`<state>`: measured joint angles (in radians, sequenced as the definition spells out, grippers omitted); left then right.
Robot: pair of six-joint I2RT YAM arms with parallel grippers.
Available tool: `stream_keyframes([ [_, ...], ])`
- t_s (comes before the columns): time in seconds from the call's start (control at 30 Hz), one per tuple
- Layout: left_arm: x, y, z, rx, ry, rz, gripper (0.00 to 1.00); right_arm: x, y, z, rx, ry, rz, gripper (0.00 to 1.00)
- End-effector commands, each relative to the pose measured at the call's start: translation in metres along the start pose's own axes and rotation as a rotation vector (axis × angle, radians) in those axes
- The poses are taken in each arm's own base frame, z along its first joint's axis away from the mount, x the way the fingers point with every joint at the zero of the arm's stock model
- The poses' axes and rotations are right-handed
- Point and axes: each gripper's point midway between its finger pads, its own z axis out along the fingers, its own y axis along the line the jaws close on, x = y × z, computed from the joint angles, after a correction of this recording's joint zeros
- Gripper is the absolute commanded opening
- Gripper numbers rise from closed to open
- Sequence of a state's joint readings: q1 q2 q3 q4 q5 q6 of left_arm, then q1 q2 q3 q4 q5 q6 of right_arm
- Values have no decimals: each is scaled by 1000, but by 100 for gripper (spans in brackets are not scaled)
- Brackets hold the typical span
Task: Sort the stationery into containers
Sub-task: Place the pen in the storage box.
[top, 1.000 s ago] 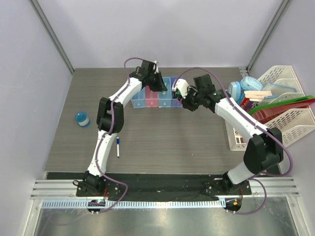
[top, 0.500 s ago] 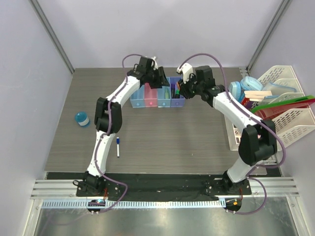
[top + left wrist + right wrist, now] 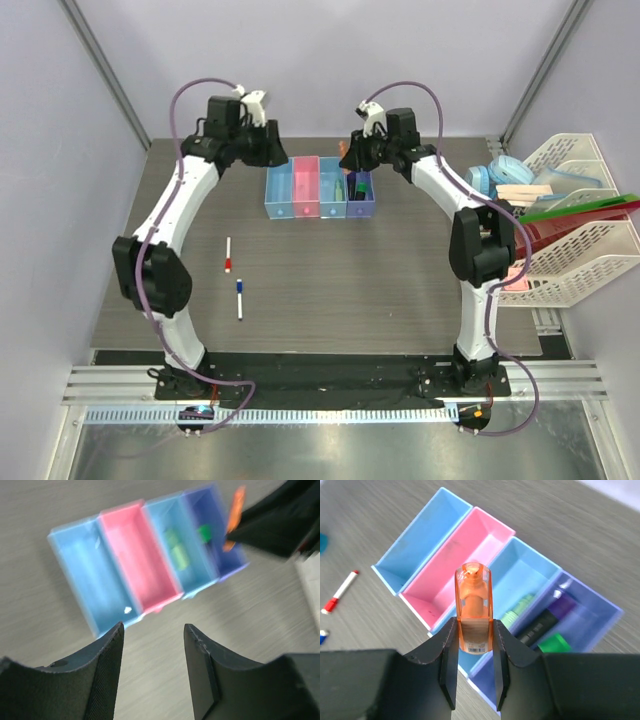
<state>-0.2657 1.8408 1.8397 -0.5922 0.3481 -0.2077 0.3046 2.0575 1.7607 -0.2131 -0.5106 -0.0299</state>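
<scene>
The right gripper [image 3: 474,625] pinches the orange piece [image 3: 474,605] upright between its fingers, clear of the bins [image 3: 320,187]. In the top view the piece [image 3: 343,148] sits at the row's 12 o'clock edge, toward the purple end. I cannot tell which bin lies directly under it.

The left gripper [image 3: 153,630] is spread with nothing between its fingers. It hangs at about 10 o'clock from the row, just beside the blue bin [image 3: 85,575].

The four bins are joined and run from 9 to 3 o'clock: blue, pink [image 3: 465,565], light blue [image 3: 530,577], purple [image 3: 590,620]. They stand on the table [image 3: 400,280] near its 12 o'clock edge.
- The blue and pink bins show no stationery.
- A green piece [image 3: 515,612] lies in the light blue bin.
- The black highlighter [image 3: 537,627] with its green cap lies in the purple bin, with a small purple thing beside it.

Two markers lie loose on the table at about 7 o'clock from the bins, well apart from them. The red marker [image 3: 228,255] is the nearer to the row. The blue marker [image 3: 239,297] lies just beyond it toward 6 o'clock.

A white rack [image 3: 585,270] stands at the table's 3 o'clock side.
</scene>
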Motion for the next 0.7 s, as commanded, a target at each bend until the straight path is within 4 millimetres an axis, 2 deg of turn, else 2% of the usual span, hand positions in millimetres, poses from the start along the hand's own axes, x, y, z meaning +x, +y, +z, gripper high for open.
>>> stream_keyframes([
  [0.0,87,46,-19,-85,234,16,51,-14,21,18,-135,-31,74,1],
  [0.07,113,59,-26,-111,302,37,53,-2,18,29,-136,-9,91,1],
  [0.1,136,63,-28,-120,351,21,54,1,17,31,-138,-3,96,1],
  [0.17,157,71,-32,-126,401,44,55,12,13,39,-130,18,104,1],
  [0.2,177,73,-33,-125,445,30,56,16,10,41,-125,24,104,1],
  [0.33,212,78,-31,-122,525,-3,56,33,3,51,-110,51,109,1],
  [0.43,223,84,-30,-134,554,-1,56,40,4,54,-111,66,94,2],
  [0.67,226,97,-36,-184,565,-5,56,50,12,53,-116,99,41,23],
])
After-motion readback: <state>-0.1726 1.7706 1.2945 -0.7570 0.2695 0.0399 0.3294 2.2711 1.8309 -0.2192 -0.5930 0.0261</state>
